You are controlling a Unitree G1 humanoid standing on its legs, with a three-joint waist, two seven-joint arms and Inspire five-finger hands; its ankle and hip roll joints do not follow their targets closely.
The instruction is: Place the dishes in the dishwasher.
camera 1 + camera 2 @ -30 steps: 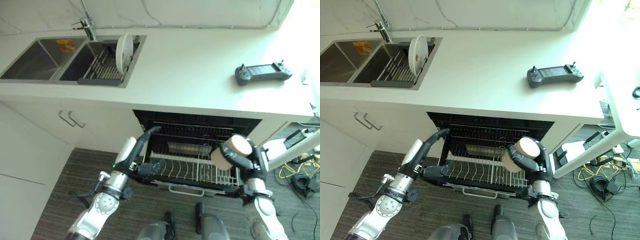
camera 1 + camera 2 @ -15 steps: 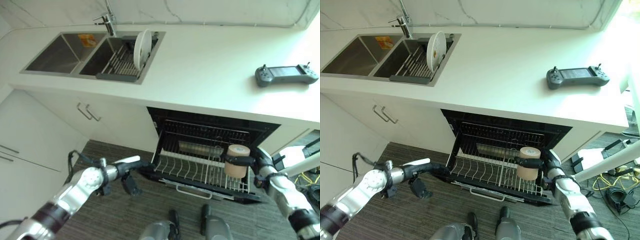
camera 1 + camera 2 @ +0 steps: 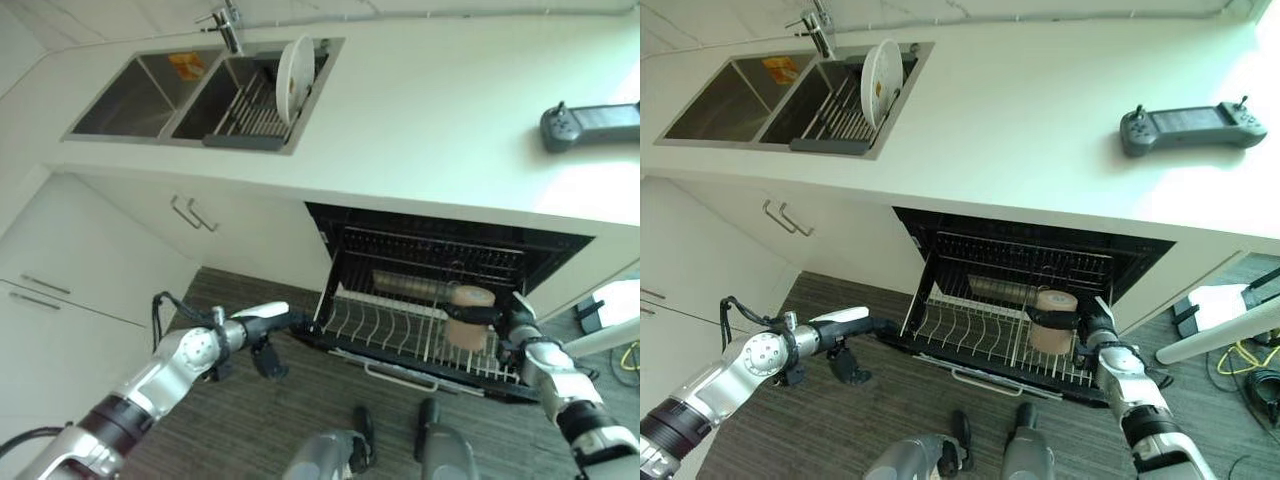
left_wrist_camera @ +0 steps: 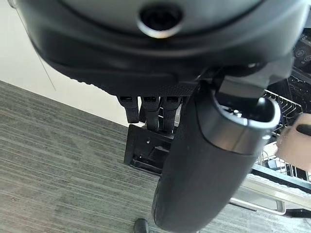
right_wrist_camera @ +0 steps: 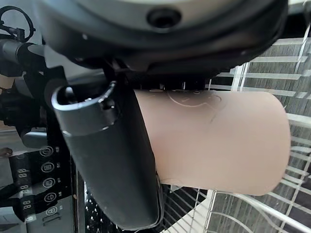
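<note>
Fingers of the right hand [image 3: 1095, 332] clasp the cup [image 3: 1051, 322] above the rack [image 3: 970, 330]; left hand's [image 3: 268, 322] straight.

A long white countertop [image 3: 430, 120] runs along a pale marbled wall, with a double steel sink [image 3: 150, 85] set into it. White cabinet doors [image 3: 120, 250] with bar handles stand below, over grey striped flooring [image 3: 840, 420]. Bright daylight washes the counter's right end.

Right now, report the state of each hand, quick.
Left hand: fingers reach to the corner of the pulled-out white wire dishwasher rack; open and empty.
Right hand: shut on the tan cylindrical cup, over the rack.
</note>
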